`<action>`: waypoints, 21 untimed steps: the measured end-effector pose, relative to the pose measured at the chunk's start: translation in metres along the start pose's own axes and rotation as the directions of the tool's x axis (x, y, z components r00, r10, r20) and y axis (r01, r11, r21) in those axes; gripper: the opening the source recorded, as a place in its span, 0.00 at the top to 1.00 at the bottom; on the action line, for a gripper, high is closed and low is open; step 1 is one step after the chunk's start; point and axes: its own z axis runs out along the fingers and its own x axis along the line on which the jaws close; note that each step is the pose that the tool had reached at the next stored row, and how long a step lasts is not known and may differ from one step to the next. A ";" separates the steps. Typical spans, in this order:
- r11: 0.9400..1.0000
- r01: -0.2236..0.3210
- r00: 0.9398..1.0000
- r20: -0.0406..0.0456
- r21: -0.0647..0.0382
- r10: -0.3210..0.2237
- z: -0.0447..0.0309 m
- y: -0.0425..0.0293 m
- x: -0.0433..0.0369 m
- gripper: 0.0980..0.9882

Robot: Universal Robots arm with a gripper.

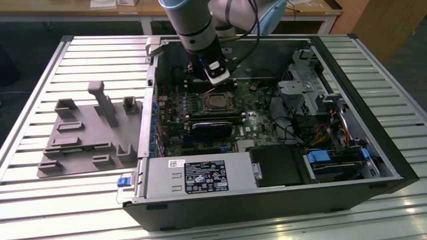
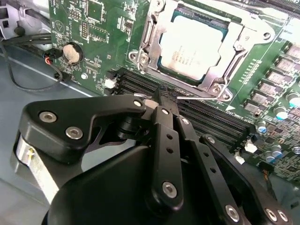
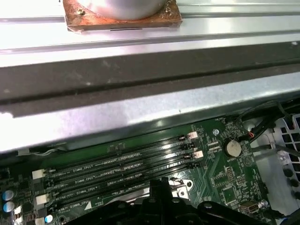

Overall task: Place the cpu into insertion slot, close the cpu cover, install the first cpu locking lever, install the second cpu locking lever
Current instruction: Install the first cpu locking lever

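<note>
The cpu (image 2: 190, 44), a square chip with a dull silver top, lies in the insertion slot on the green board, also seen in the exterior view (image 1: 217, 102). It hides the slot's contacts. The cpu cover (image 2: 146, 35), a thin metal frame, lies flat around the chip. A thin bright locking lever (image 2: 201, 97) runs along the socket's edge nearest the memory slots. My gripper (image 2: 165, 93) is shut, its black tips right at this lever's end, over the memory slots. It hangs just behind the socket in the exterior view (image 1: 219, 79). I cannot tell whether it touches the lever.
Long black memory slots (image 3: 122, 161) run beside the socket. A coin battery (image 2: 71, 53) and cables sit near the case wall (image 3: 140, 84). A black heatsink (image 1: 213, 127), the power supply (image 1: 200, 177) and drive bays (image 1: 333, 155) crowd the case. A grey fixture (image 1: 87, 135) lies outside.
</note>
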 end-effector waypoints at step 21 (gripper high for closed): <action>0.986 -0.163 0.986 0.048 0.041 0.161 0.0080 0.0072 0.0044 1.00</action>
